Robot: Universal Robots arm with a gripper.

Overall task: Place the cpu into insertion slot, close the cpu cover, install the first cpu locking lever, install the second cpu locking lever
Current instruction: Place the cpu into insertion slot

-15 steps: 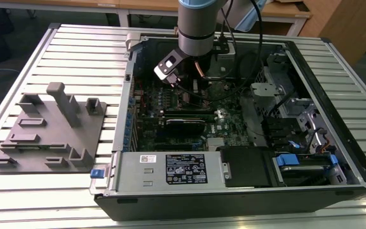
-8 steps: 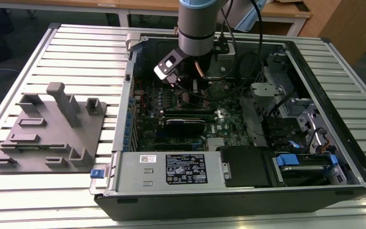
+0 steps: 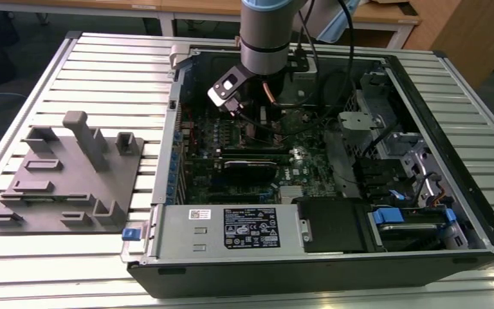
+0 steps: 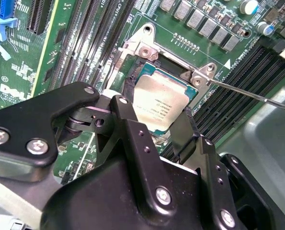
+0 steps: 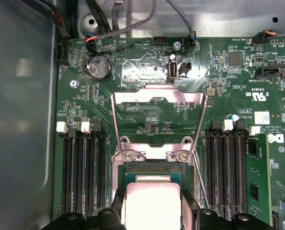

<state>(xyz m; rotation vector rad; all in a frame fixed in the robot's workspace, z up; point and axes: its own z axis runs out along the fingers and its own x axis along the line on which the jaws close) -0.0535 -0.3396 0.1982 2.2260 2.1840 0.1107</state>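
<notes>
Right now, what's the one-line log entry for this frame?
gripper: shut on chip | chip: at socket | cover: open | lever: unlatched

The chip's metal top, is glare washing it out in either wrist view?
In the first wrist view glare bleaches the chip to a blank pale patch; in the second wrist view the chip has only a soft sheen, its print showing.

A grey, perhaps plastic, fixture [image 3: 58, 193] lies beside the computer case [image 3: 316, 275].
</notes>
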